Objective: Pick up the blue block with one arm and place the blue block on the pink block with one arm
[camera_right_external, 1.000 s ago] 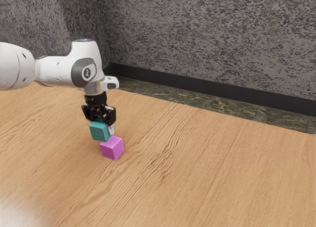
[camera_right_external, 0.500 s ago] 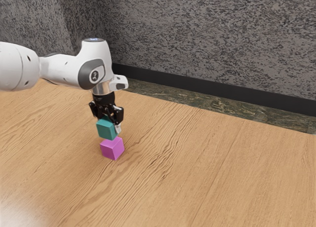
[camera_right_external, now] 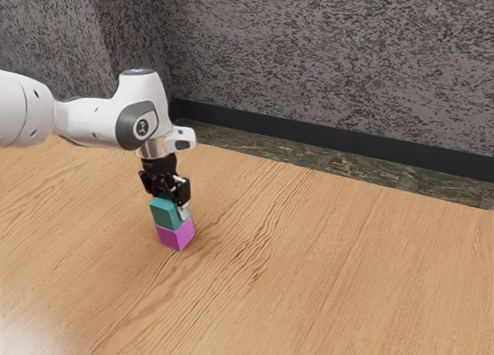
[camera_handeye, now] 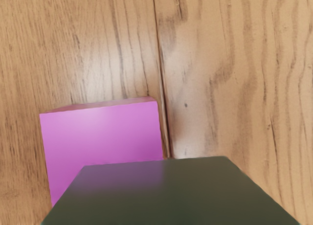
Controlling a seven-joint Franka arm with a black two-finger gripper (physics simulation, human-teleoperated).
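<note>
Gripping teal block (camera_right_external: pixel 164 211), jaws hold it level atop pink block (camera_right_external: pixel 176 235).

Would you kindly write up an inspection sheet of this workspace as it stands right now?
Surface: wooden table, plain grain.
Job's things: blue block, teal in the render, sits on top of the pink block, and they appear to touch; the pink block rests on the table.
Clutter: nothing seen.
Claw: claw points down, shut on the blue block from two sides.
Cables: nothing seen.
Surroundings: grey speckled wall with a dark baseboard behind the table.
</note>
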